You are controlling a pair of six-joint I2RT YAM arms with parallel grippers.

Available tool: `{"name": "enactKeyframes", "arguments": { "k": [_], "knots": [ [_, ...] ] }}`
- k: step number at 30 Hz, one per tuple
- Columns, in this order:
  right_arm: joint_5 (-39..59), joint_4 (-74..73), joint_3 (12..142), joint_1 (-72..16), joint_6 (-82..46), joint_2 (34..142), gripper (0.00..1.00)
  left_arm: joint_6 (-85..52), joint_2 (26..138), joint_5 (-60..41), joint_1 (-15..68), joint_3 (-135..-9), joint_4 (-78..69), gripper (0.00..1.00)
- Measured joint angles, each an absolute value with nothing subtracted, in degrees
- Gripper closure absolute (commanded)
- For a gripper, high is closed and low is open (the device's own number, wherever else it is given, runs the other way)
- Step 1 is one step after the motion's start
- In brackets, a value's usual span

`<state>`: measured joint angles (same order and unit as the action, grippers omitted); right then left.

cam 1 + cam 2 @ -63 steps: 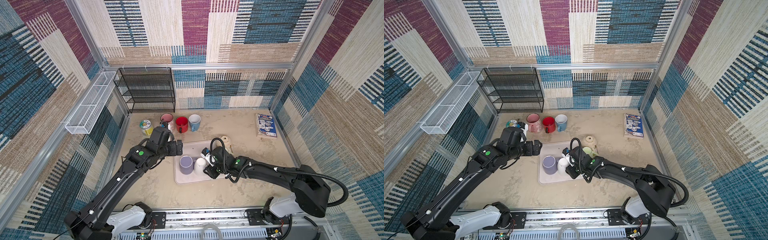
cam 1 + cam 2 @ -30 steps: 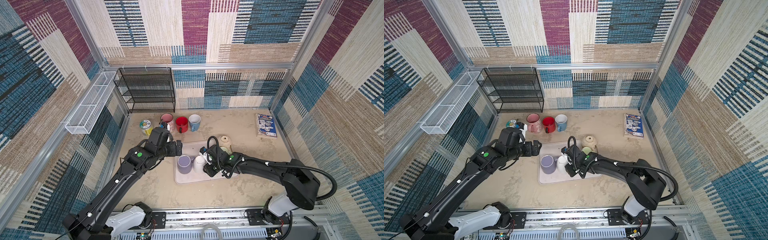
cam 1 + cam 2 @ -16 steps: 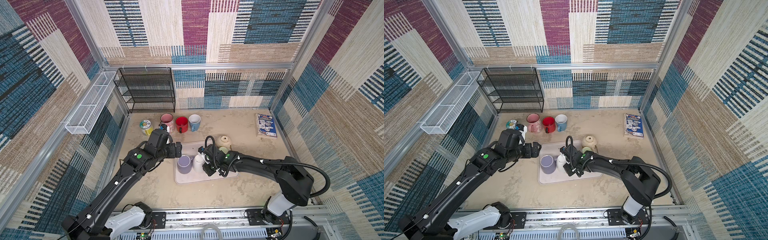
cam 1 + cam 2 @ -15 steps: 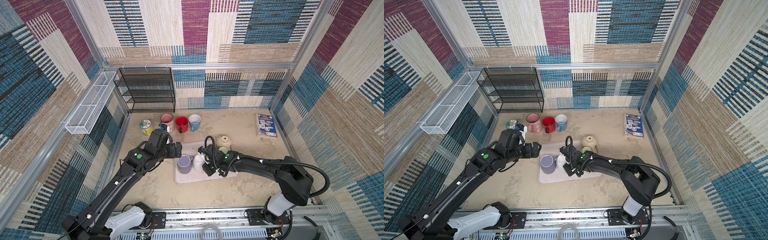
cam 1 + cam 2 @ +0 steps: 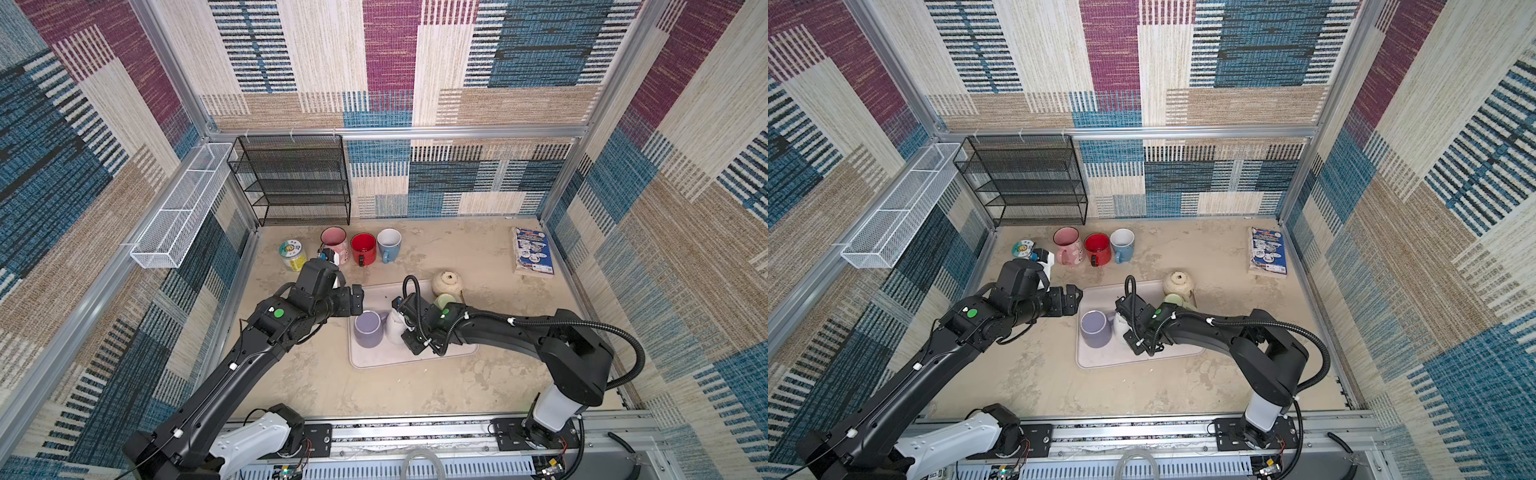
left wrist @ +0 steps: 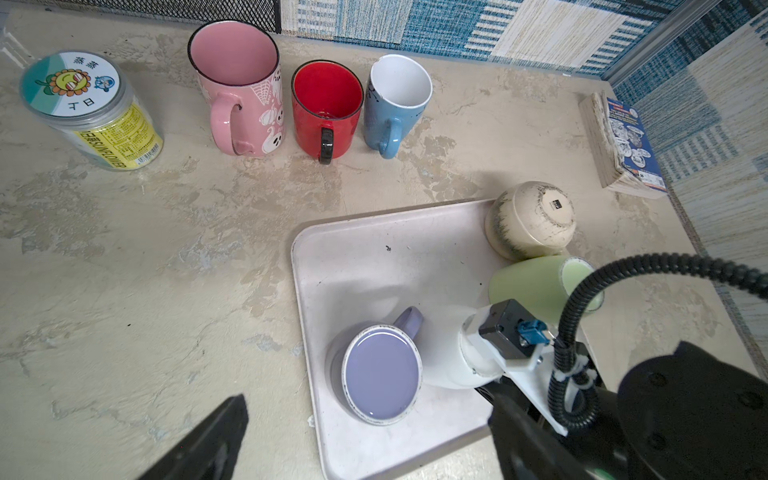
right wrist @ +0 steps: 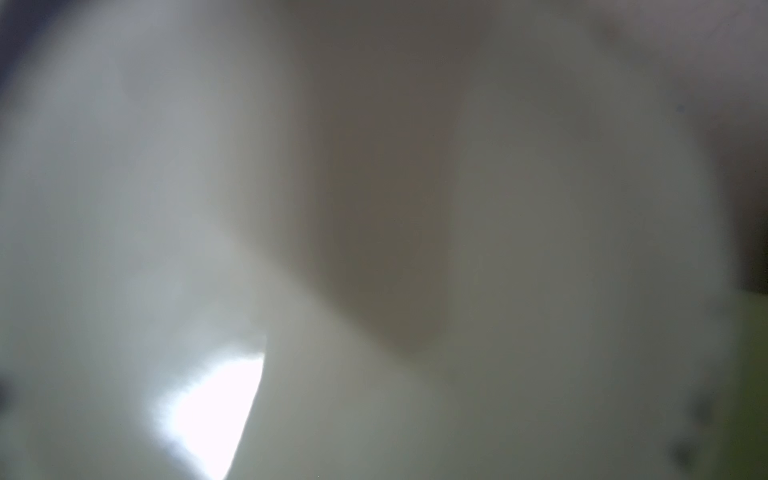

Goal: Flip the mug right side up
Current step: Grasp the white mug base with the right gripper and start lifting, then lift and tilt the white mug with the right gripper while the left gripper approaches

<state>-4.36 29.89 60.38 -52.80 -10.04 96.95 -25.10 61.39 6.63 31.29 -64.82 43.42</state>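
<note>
Right jaws meet the white mug [image 5: 392, 331] on the tray [image 5: 374, 358], beside the purple mug [image 5: 368, 328] — gripping or not, I cannot tell. Left jaws gape wide at the tray's far-left corner. The white mug seems unturned; the flip remains.

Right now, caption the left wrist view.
Upside-down lilac mug beside white mug on tray; pink mug, red mug, blue mug upright beyond.

Both top views look steeply down; left wrist view shares their tray [image 6: 353, 257] (nearer); right wrist's blurred
</note>
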Motion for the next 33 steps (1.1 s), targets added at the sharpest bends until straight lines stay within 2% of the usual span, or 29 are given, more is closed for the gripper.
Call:
{"name": "enactKeyframes", "arguments": {
  "k": [7, 11, 17, 24, 30, 33],
  "knots": [
    [-4.5, 30.3, 60.8, -52.8, -10.0, 97.1, 0.87, -25.1, 62.0, 5.8, 31.3, -64.8, 43.1, 0.04],
    [-4.4, 30.5, 60.9, -52.8, -10.0, 97.2, 0.75, -25.1, 62.3, 5.8, 31.3, -64.8, 43.1, 0.04],
    [-4.5, 30.9, 61.7, -52.8, -10.0, 97.1, 0.72, -25.1, 62.4, 5.8, 31.3, -65.1, 43.1, 0.04],
    [-5.0, 31.0, 62.0, -52.8, -10.0, 97.1, 0.82, -25.1, 62.5, 5.8, 31.3, -65.1, 43.1, 0.04],
    [-5.1, 30.4, 61.7, -52.8, -10.0, 97.1, 0.95, -25.1, 62.2, 5.8, 31.3, -65.0, 43.1, 0.04],
    [-5.2, 29.9, 61.5, -52.8, -10.0, 97.1, 1.0, -25.1, 62.2, 5.8, 31.3, -64.7, 42.9, 0.0]
  ]
}}
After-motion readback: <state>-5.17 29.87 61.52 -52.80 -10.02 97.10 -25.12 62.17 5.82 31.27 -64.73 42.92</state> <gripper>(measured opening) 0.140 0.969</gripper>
